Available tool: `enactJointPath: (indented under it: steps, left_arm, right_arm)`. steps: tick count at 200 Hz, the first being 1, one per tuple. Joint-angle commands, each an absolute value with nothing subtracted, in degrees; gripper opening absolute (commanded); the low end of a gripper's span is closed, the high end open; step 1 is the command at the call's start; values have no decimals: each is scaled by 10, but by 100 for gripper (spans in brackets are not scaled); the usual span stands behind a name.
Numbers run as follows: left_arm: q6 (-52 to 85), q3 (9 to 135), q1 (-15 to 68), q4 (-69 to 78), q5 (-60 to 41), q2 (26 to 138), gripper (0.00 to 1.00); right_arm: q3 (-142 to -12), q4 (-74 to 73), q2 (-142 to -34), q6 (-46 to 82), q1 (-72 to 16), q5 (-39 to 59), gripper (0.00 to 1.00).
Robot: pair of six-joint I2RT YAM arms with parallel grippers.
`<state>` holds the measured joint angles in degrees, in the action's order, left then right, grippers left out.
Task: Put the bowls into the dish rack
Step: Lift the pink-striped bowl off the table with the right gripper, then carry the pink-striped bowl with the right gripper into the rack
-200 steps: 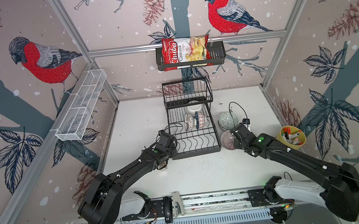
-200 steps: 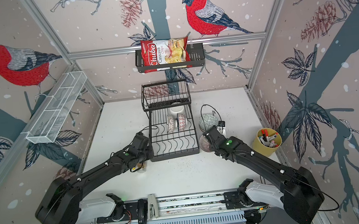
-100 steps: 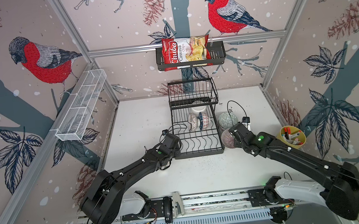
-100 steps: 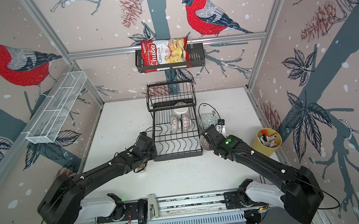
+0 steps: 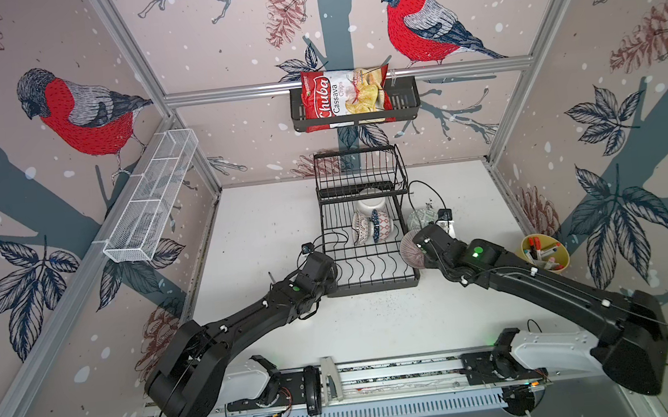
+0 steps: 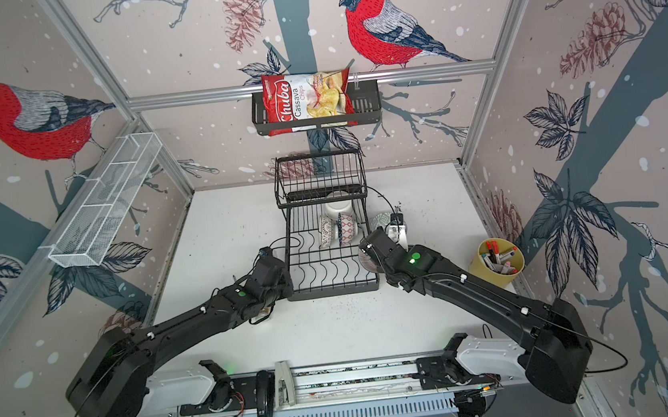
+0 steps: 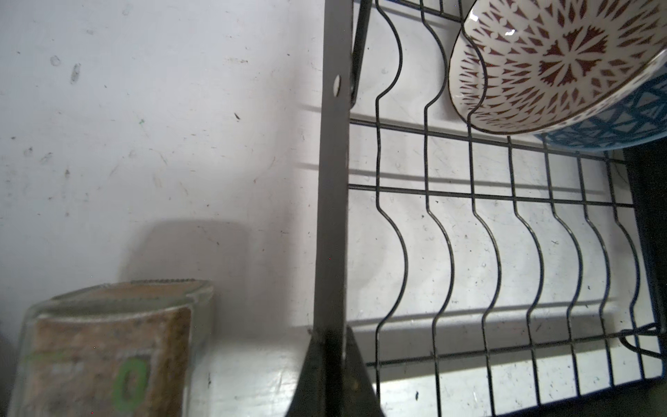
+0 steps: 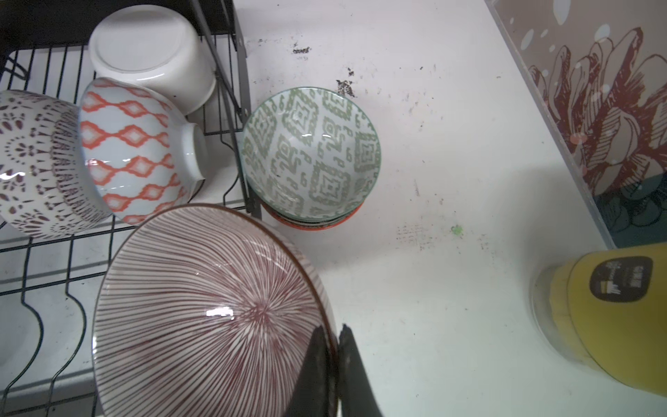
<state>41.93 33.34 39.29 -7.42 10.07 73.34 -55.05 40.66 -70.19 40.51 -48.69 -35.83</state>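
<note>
Clamping the large black two-tier wire dish rack by its left frame bar, the left gripper is closed on it. Patterned bowls sit on its lower grid. At its right edge, the right gripper pinches a tilted maroon-striped round ceramic bowl by the rim.

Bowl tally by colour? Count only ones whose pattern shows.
White bowl: 1
Orange bowl: 1
Maroon: 2, dotted bowl, striped bowl
Blue bowl: 1
Green bowl: 1
Total: 6; rims under the green bowl uncounted.
</note>
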Motion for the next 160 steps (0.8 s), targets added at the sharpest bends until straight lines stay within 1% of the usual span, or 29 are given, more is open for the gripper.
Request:
enactJointPath:
  steps: [1,24,97,160]
  left_arm:
    - [421,325,401,-86,9,733,0]
    - [422,325,401,-88,11,727,0]
    - [421,322,402,-82,5,709,12]
    - [422,313,401,-76,8,699,18]
  right_arm:
    - [-573,383,-727,399,-497,-389,0]
    - [-595,365,-756,387,-510,-385,0]
    - [-676,334,-834,360,-545,-375,0]
    - [-753,334,-901,345,-585,-389,0]
